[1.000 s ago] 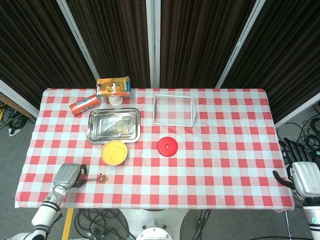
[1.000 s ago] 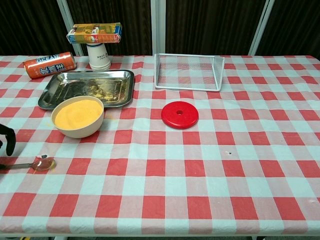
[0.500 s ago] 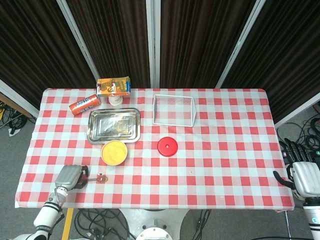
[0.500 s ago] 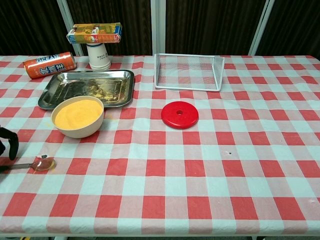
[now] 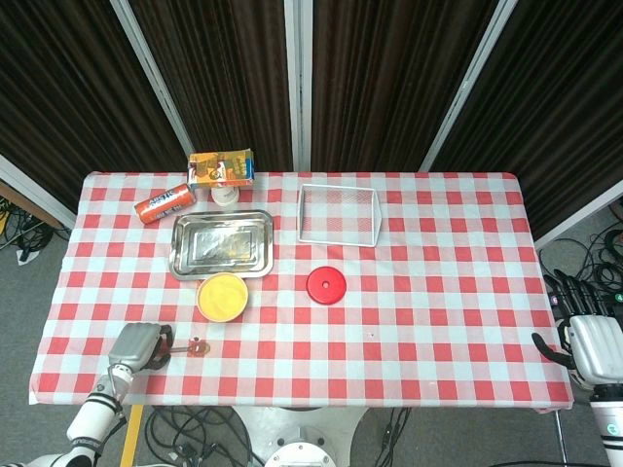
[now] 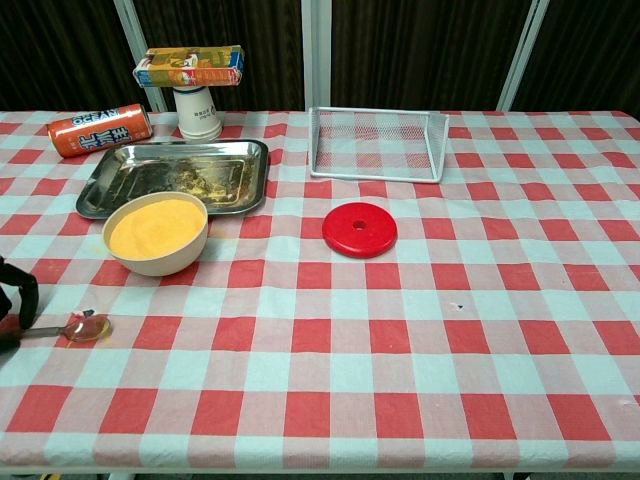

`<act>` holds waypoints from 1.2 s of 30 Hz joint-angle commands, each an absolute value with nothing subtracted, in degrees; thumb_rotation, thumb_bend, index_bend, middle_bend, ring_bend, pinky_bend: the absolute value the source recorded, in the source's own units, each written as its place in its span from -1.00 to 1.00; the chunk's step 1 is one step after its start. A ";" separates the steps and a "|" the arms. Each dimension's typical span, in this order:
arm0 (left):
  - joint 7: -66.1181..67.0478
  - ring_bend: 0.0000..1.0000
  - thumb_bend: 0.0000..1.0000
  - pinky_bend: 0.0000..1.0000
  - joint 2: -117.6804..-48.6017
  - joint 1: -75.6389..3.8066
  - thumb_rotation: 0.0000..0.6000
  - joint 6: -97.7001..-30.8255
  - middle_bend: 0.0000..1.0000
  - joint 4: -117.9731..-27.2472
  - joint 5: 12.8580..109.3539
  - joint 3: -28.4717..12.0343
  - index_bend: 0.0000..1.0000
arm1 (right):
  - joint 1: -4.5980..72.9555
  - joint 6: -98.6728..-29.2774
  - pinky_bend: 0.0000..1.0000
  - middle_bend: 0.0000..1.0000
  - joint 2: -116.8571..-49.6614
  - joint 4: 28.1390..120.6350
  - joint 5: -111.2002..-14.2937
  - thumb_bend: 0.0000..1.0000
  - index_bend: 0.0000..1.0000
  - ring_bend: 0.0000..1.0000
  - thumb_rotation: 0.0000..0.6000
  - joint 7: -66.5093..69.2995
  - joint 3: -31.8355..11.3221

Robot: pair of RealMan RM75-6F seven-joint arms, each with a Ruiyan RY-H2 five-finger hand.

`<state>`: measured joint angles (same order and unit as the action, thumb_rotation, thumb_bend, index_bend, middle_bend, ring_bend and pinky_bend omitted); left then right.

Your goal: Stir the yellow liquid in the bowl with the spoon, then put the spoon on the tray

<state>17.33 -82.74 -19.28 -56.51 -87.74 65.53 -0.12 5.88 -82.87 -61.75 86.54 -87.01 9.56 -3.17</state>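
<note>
The spoon (image 5: 191, 347) lies flat on the checked cloth near the table's front left corner, its bowl end (image 6: 84, 327) pointing right. My left hand (image 5: 137, 344) sits at the handle's left end, with dark fingers (image 6: 20, 297) curving over it at the chest view's left edge. Whether they grip the handle is hidden. The cream bowl (image 6: 152, 262) of yellow liquid (image 5: 222, 296) stands just behind the spoon. Behind the bowl lies the metal tray (image 5: 209, 249), smeared with residue (image 6: 205, 178). My right hand (image 5: 591, 346) hangs off the table's right front corner, fingers apart, holding nothing.
A red disc (image 6: 359, 228) lies mid-table. A white wire basket (image 6: 377, 143) stands behind it. At the back left are an orange can (image 6: 99, 130) on its side and a white cup (image 6: 198, 112) with a carton (image 6: 190, 66) on top.
My left hand has slid slightly toward the table's front edge and lower over the spoon handle. The spoon, bowl and right hand have not moved.
</note>
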 commanded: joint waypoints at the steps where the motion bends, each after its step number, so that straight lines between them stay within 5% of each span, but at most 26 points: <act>1: 17.21 0.81 -0.32 0.89 -82.83 -19.40 1.00 -56.45 0.78 -87.59 65.36 -0.07 0.15 | 5.89 -82.79 -1.00 -1.00 -61.76 86.61 -87.01 -0.59 -1.00 -1.00 1.00 9.50 -3.14; 19: 17.06 0.82 -0.17 0.89 -80.31 -18.81 1.00 -61.51 0.81 -90.43 68.79 0.24 0.23 | 5.56 -83.60 -1.00 -1.00 -61.47 86.84 -87.31 -0.59 -1.00 -1.00 1.00 9.44 -3.14; 25: 18.50 0.82 -0.17 0.89 -77.26 -19.84 1.00 -66.68 0.81 -93.54 71.51 -3.45 0.23 | 5.61 -84.42 -1.00 -1.00 -60.67 86.83 -87.51 -0.59 -1.00 -1.00 1.00 9.43 -3.69; 36: 26.81 0.82 -0.18 0.89 -81.99 -28.99 1.00 -61.10 0.81 -87.85 66.22 -9.80 0.22 | 5.49 -85.38 -1.00 -1.00 -59.13 87.90 -87.15 -0.59 -1.00 -1.00 1.00 8.92 -4.49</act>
